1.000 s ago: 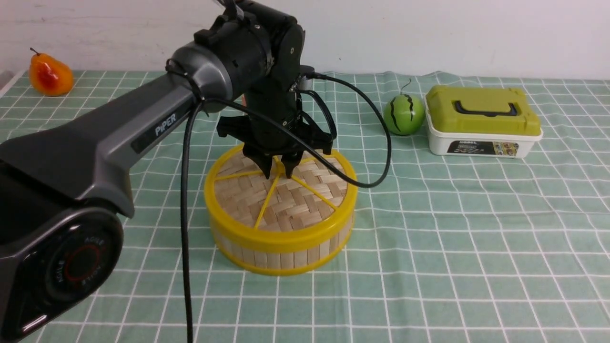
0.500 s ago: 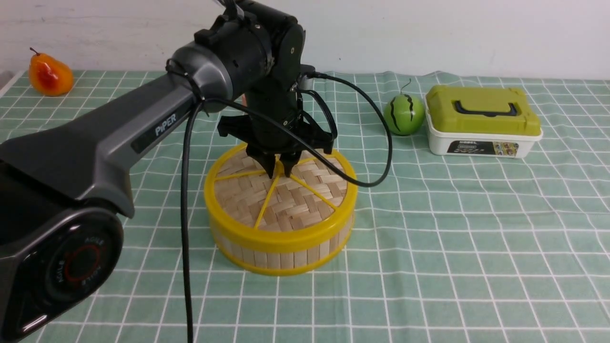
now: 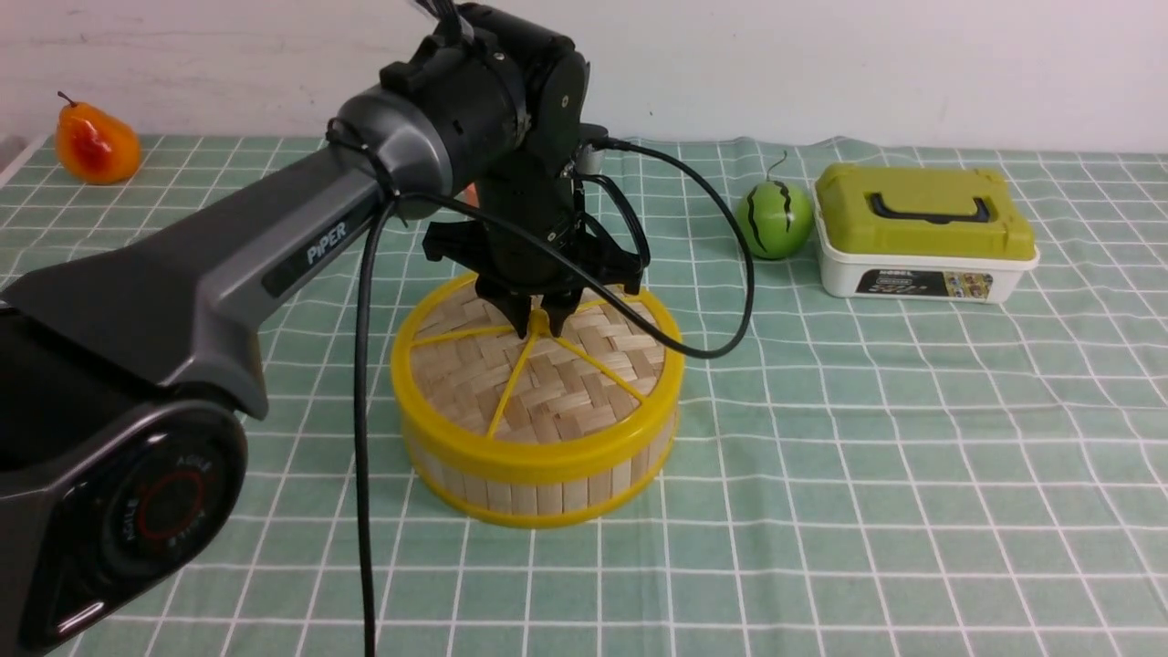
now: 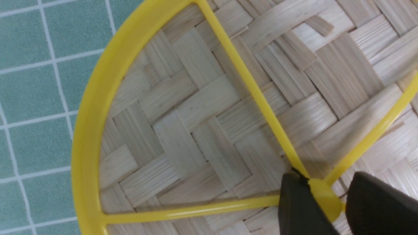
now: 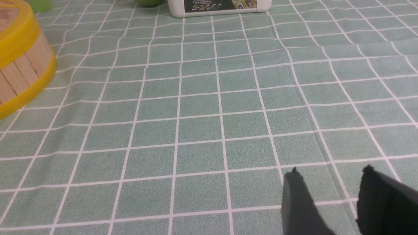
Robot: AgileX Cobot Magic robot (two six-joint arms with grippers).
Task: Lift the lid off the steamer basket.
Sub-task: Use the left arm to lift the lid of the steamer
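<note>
Left Gripper Straddles Lid Knob

The right gripper (image 5: 331,171) stands open, holding nothing. Left of centre, the lid (image 3: 547,397) sits on the steamer basket (image 3: 538,497); the left gripper (image 3: 538,328) is parted slightly around its knob (image 4: 326,200).

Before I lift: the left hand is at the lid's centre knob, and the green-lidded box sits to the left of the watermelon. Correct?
Not quite: in the front view, the green-lidded box sits to the right of the watermelon. The rest stands.
</note>
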